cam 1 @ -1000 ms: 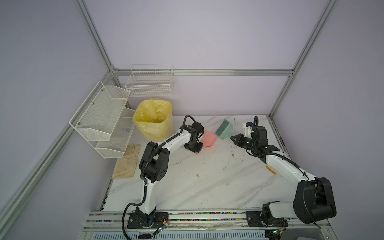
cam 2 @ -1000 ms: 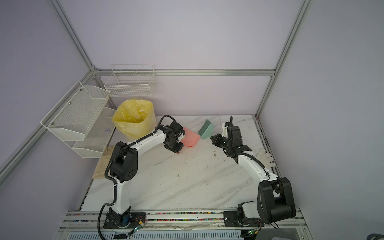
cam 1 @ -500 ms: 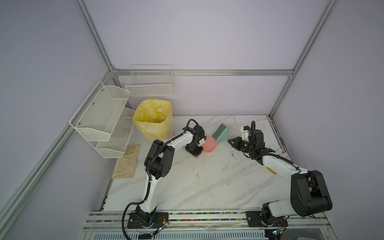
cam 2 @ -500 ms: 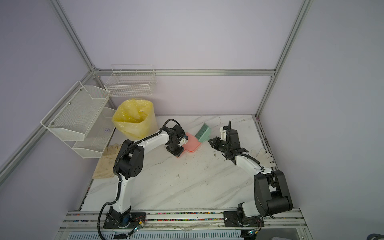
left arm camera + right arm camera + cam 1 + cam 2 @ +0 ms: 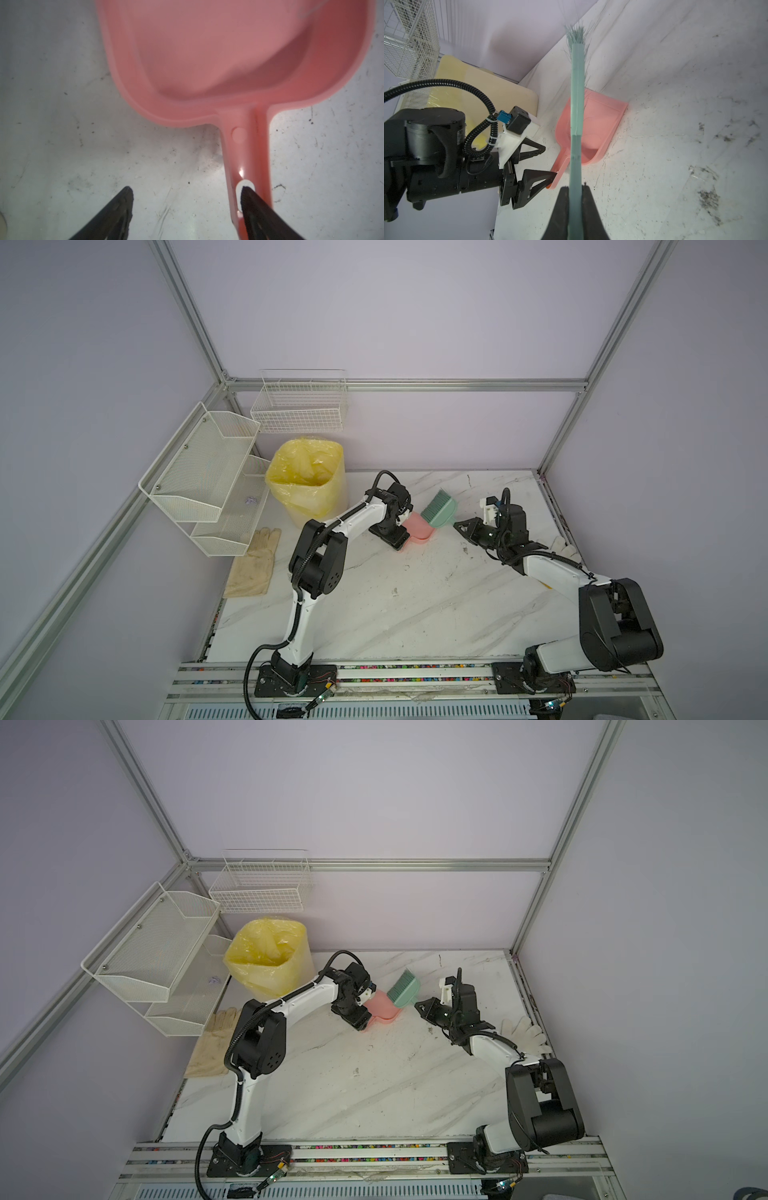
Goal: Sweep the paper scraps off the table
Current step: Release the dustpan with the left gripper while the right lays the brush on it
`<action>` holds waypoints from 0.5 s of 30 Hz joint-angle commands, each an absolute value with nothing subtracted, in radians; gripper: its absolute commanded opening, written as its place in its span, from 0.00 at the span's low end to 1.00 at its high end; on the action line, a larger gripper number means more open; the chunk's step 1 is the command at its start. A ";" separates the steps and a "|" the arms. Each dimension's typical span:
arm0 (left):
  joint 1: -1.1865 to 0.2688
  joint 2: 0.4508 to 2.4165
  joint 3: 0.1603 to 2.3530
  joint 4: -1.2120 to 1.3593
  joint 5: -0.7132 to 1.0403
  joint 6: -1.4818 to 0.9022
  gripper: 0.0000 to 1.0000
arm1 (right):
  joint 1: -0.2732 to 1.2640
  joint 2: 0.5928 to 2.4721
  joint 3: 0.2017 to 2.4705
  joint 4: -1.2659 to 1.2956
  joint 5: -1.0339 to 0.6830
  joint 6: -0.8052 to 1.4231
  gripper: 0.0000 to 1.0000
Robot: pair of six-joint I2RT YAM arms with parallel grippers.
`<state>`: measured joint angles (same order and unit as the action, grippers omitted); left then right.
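Left wrist shows table (image 5: 62,124) beneath left claw (image 5: 187,189).

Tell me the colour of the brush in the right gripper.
Pale teal green; the brush shows best in a top view.

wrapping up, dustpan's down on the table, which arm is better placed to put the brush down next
Right: the right gripper is shut on the green brush above the table; the left gripper is open beside the pink dustpan, holding nothing.
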<state>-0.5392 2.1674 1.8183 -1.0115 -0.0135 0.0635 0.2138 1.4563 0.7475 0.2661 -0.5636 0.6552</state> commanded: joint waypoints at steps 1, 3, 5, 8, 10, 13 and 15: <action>-0.544 2.063 1.886 -1.013 -0.070 0.048 0.87 | 0.211 1.491 0.744 0.347 -0.606 0.678 0.00; -0.544 2.042 1.875 -1.012 -0.091 0.042 0.97 | 0.211 1.518 0.744 0.362 -0.620 0.686 0.00; -0.544 2.024 1.856 -1.010 -0.136 0.034 0.99 | 0.211 1.543 0.742 0.386 -0.632 0.699 0.00; -0.543 2.000 1.817 -0.996 -0.203 0.013 1.00 | 0.211 1.579 0.742 0.403 -0.638 0.708 0.00; -0.543 1.986 1.792 -0.995 -0.210 -0.001 1.00 | 0.212 1.599 0.746 0.401 -0.636 0.707 0.00; -0.543 1.954 1.753 -0.989 -0.213 -0.029 1.00 | 0.212 1.638 0.757 0.393 -0.640 0.709 0.00; -0.543 1.926 1.724 -0.984 -0.218 -0.055 1.00 | 0.211 1.662 0.763 0.392 -0.648 0.709 0.07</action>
<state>-0.5392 1.9896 1.7844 -1.0019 -0.1879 0.0101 0.2138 1.6398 0.7460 0.3603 -0.6273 0.6975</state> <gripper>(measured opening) 0.997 0.110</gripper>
